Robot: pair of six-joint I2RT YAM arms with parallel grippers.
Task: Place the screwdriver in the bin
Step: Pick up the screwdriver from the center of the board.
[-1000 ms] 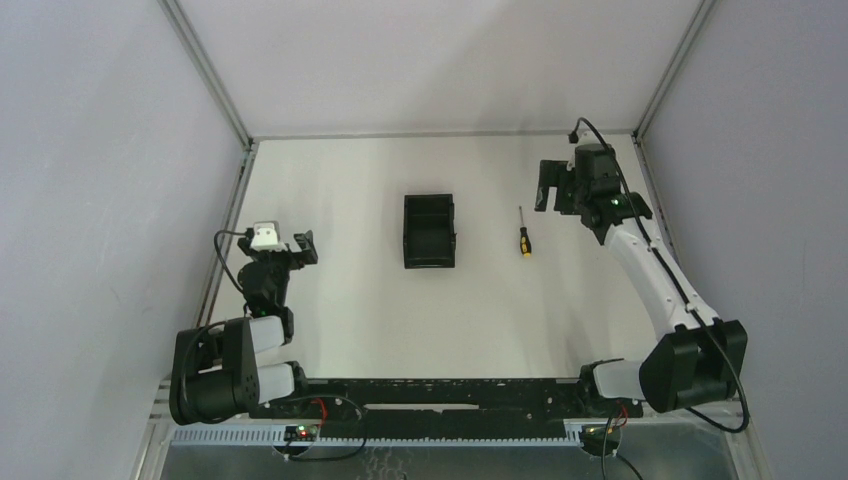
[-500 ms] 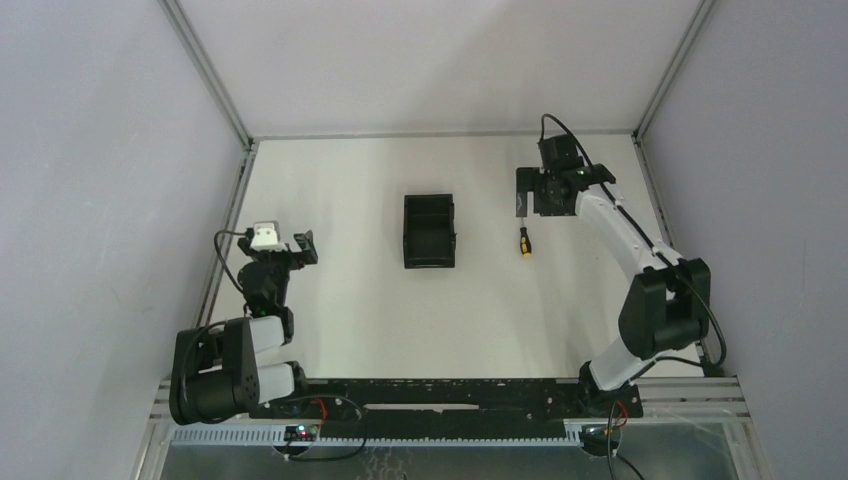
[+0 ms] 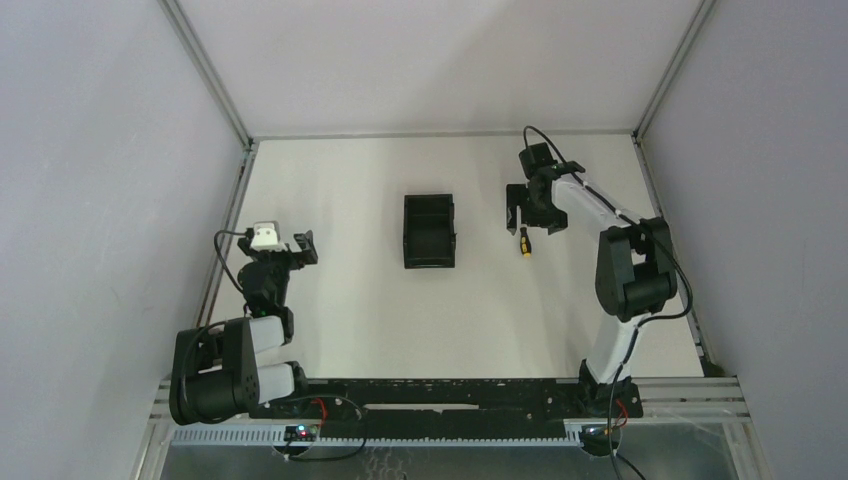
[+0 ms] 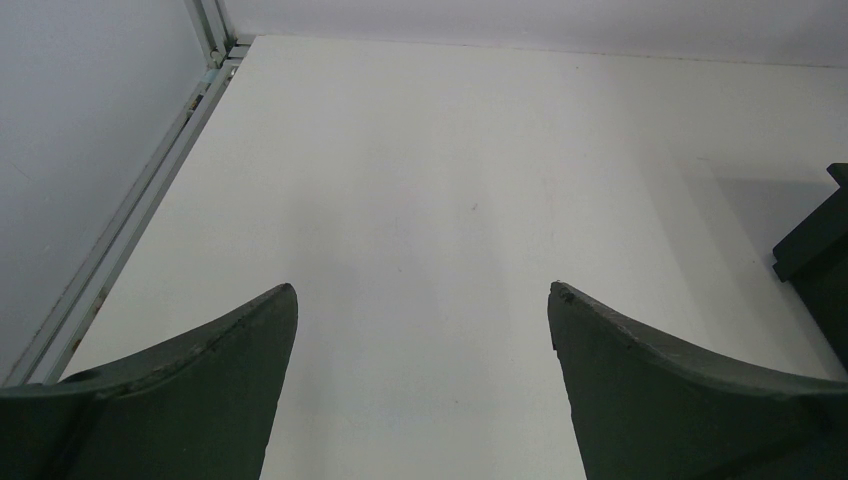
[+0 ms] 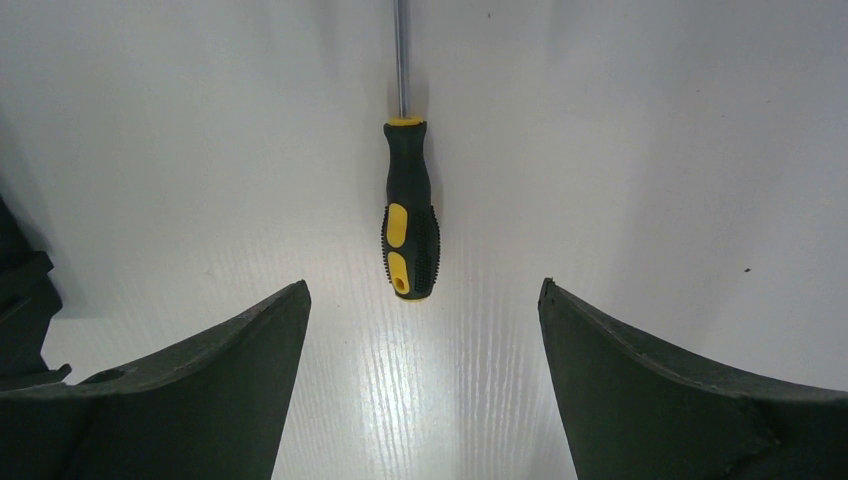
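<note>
the small screwdriver with the thin silver metal shaft and black-and-yellow handle is lying flat on the white counter in the top view. it sits a bit to the right of the small black rectangular plastic bin, not touching it. the right hand hovers right over the handle end. the left hand is parked well away on the other side of the bin.

left wrist view: the left hand is spread wide with nothing in it, just bare counter between its fingers. a dark corner of the bin peeks in at the right edge.

right wrist view: here's the good look. the right hand is wide open and holding nothing. the handle butt sits about centred in the gap and the shaft runs straight away from the camera. neither of the fingers touches it.

my take: it's a light, stiff little tool and nothing fragile. the ribbed rubbery handle looks far grippier than the smooth skinny shaft, which would probably roll or slip. i'd pinch across the fat part of the handle, coming down low since it lies flat on the counter.
</note>
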